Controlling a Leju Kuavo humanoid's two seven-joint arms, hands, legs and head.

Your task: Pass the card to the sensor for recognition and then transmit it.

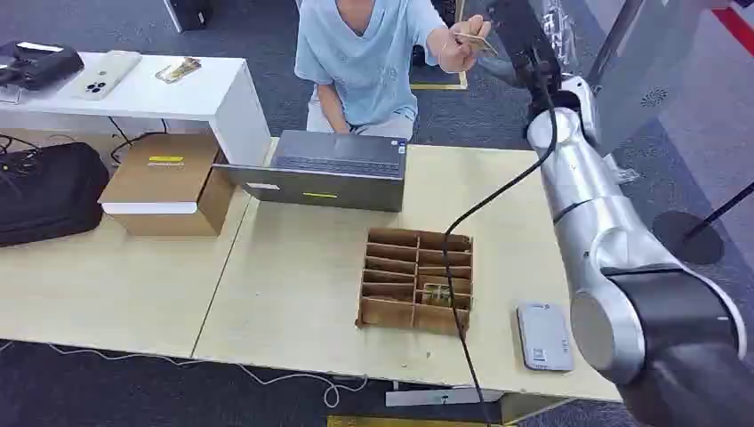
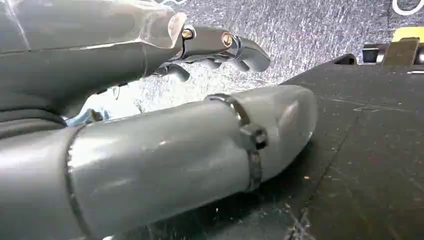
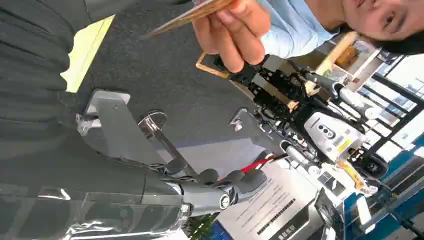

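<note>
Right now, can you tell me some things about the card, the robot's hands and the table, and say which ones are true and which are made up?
1. A person's hand holds the card. True.
2. The robot's right hand is gripping the card. False: the person holds it, and the right hand's fingers have nothing in them.
3. A cardboard divider box sits on the table. True.
4. The grey sensor lies inside the divider box. False: it lies on the table beside the box.
5. The left hand holds a card. False: it holds nothing and hangs over dark floor.
6. A laptop stands on the table in front of the person. True.
</note>
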